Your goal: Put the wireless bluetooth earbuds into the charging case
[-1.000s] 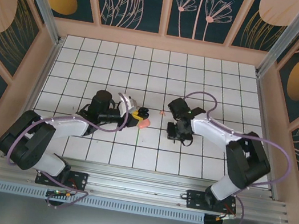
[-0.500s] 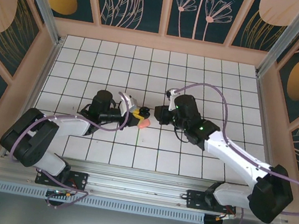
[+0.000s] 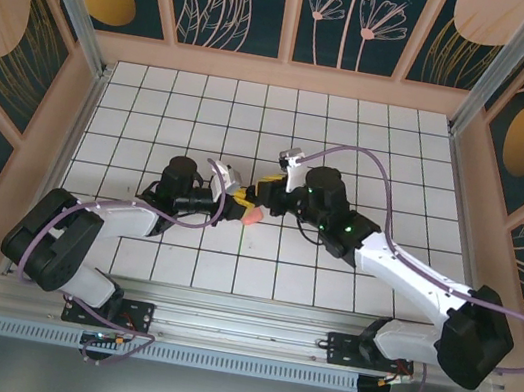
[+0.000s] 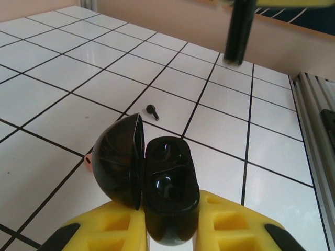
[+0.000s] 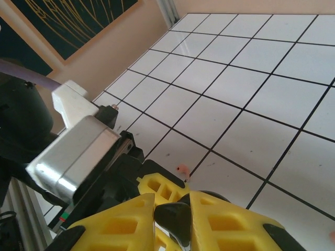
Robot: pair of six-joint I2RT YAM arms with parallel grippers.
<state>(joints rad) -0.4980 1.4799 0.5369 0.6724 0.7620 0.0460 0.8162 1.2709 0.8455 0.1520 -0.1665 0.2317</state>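
My left gripper [image 4: 170, 227] is shut on the charging case [image 4: 170, 193], which stands open with its lid [image 4: 118, 162] swung to the left. The inside is glossy black, and so is the outer shell [image 3: 250, 216]. I cannot tell whether its wells hold anything. My right gripper [image 5: 172, 214] is shut on a black earbud [image 5: 175, 217] and hangs just above the left gripper's yellow fingers [image 5: 163, 189]. In the top view the right gripper [image 3: 263, 192] meets the left gripper [image 3: 240, 196]. Another small black earbud [image 4: 152, 110] lies on the tiles beyond the case.
A tiny pink piece [image 5: 182, 170] lies on a tile line close under the grippers. The white gridded table [image 3: 374, 135] is walled in by a tan frame [image 3: 283, 74]. The right arm's purple cable [image 3: 379, 166] loops over the table's middle.
The right arm has swung left from the middle-right of the table and now has its gripper over the left gripper and the open case. The left arm has barely moved.
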